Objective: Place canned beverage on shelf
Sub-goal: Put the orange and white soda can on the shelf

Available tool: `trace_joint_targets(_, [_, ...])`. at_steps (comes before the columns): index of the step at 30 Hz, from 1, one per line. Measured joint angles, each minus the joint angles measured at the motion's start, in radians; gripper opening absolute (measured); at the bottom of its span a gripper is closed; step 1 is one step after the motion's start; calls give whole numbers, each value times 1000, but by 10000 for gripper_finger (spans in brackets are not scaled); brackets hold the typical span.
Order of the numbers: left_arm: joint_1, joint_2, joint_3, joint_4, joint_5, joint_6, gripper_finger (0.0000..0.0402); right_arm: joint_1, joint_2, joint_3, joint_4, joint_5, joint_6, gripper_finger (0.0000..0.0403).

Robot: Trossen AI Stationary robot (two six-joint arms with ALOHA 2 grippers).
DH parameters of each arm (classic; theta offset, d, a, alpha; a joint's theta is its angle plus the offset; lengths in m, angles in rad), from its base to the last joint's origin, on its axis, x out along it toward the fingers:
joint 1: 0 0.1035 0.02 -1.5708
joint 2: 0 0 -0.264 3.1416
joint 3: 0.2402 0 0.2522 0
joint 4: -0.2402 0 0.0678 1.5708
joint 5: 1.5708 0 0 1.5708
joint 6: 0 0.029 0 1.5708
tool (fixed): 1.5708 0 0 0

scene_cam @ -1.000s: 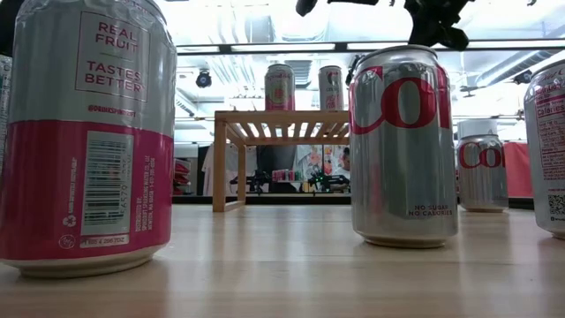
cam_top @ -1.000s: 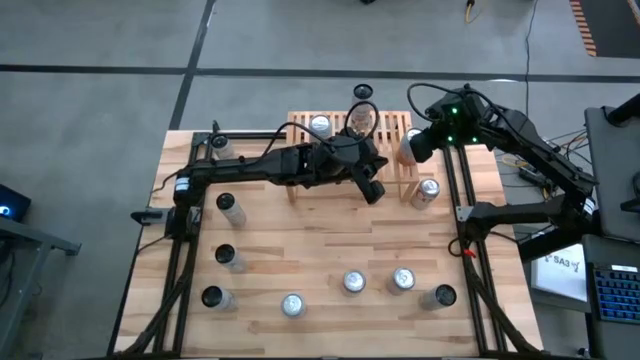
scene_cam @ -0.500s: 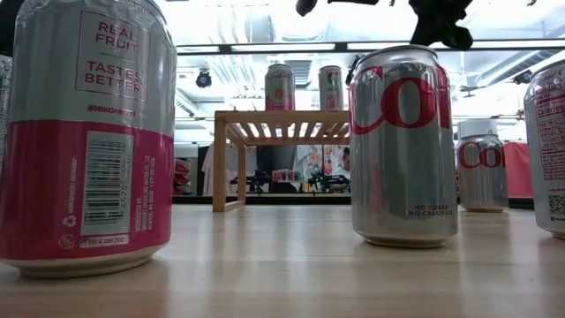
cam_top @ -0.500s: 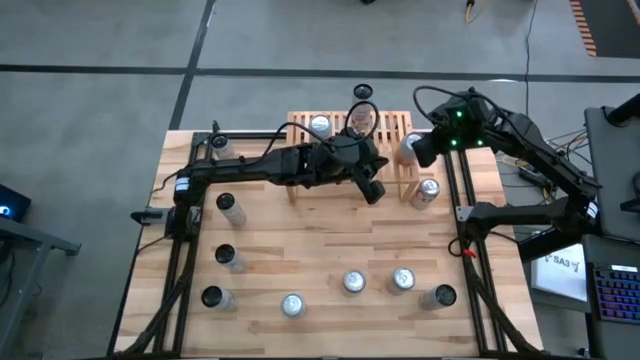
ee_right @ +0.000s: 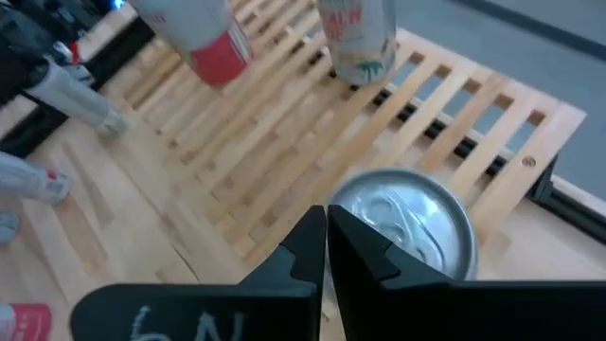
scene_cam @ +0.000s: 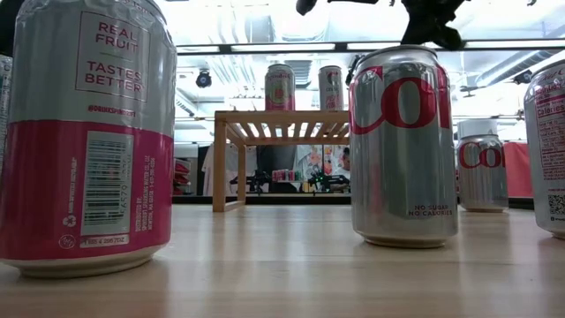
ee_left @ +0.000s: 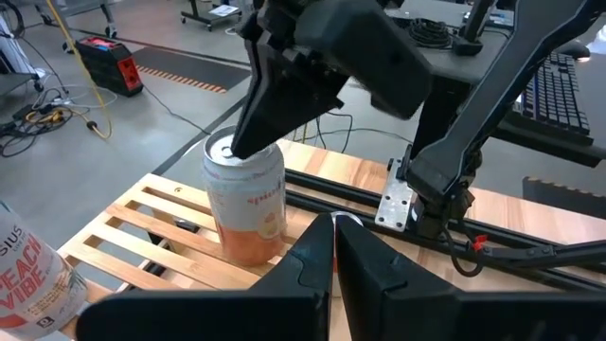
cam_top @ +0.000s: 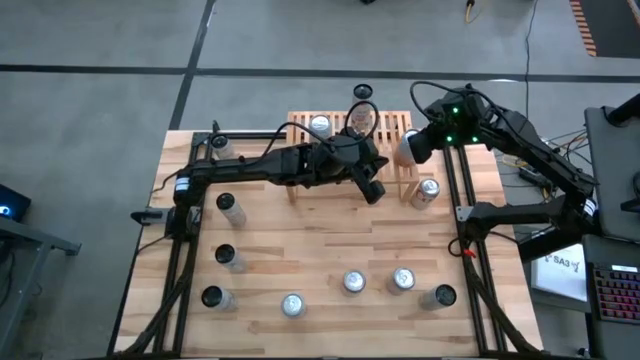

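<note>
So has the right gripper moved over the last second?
Barely. In the high view the right gripper drifted slightly off the shelf's right end and returned, shut, above the can there.

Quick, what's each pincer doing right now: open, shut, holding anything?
Left pincer: shut, empty, beside the shelf.
Right pincer: shut, holding nothing, tip over a can on the shelf.

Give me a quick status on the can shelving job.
Both grippers shut, empty: left gripper and right gripper over the shelf. Three cans up, including the peach can. Nothing blocking.
</note>
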State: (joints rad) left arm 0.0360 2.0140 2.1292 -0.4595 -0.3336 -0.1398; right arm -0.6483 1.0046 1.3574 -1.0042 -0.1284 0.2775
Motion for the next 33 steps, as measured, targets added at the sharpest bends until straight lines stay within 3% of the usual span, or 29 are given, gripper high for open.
trace_joint_targets(5, [0,0,0,0,0,0,0,0,-2,51,6,11,0,9])
trace_joint_targets(12, [0,0,0,2,0,0,0,-25,11,91,8,156,-63,9])
trace_joint_targets(20, [0,0,2,7,2,0,0,-119,78,89,-12,145,-101,9])
trace_joint_targets(25, [0,0,2,7,2,0,0,-173,85,89,-17,42,-95,9])
trace_joint_targets(33, [0,0,2,-1,3,0,0,-185,98,85,-41,9,-114,9])
